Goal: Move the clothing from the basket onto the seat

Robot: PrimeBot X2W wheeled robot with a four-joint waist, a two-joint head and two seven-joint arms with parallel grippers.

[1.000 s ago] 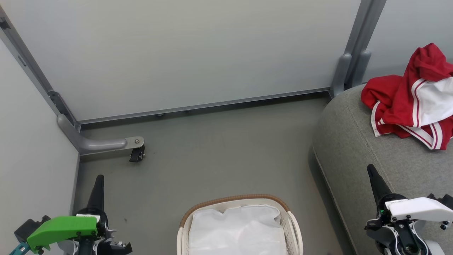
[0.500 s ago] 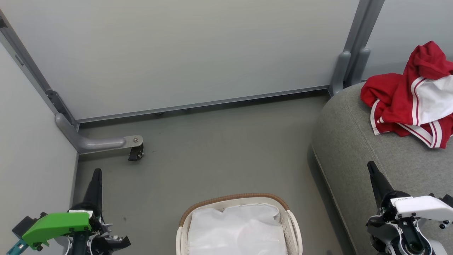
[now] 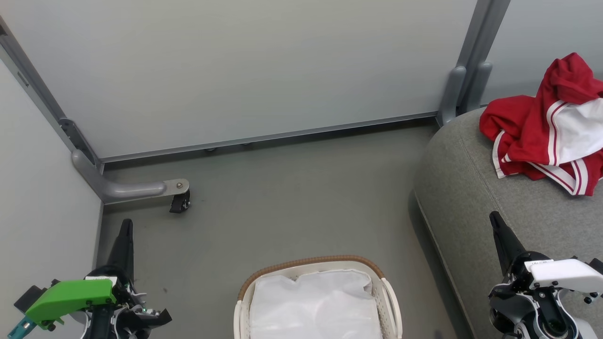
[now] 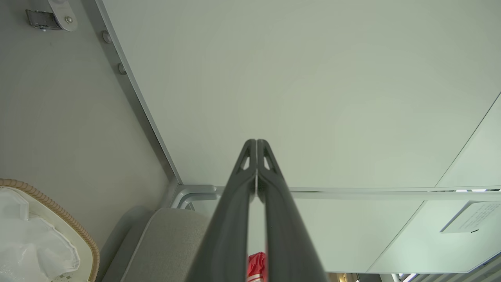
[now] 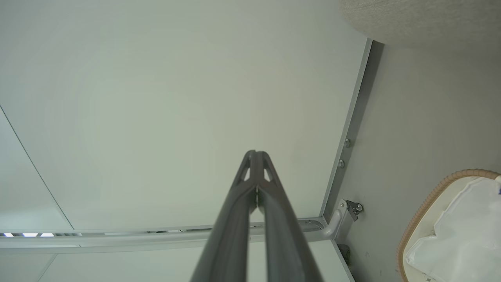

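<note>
Clothing: a crumpled red heap with white edge trim and a white panel, well apart from the basket, up and to its right, lying on the seat. Judged light, limp and non-fragile; it should drape and stretch rather than hold any shape, and a smooth sports knit may slip out of a shallow pinch. Best hold, if one is needed: the raised ridge of folds on the side of the heap farthest from the basket, taken deep across several layers, not the thin trim. Lettering cannot be made out. The seat is coarse grey weave, rounded at the corner nearest the basket, with a stitched seam; it is soft enough that cloth should stay put on it. The basket has white slotted plastic walls and a brown woven rim; inside, only the creased white liner shows, though its near part is cut off by the frame edge. Judgement: the transfer looks complete. Left gripper is to the left of the basket, jaws clenched tip to tip on nothing. Right gripper is to the right of the basket over the seat's edge, likewise clenched and empty. Matte grey floor lies around the basket, and smooth pale wall panels rise beyond it.
</note>
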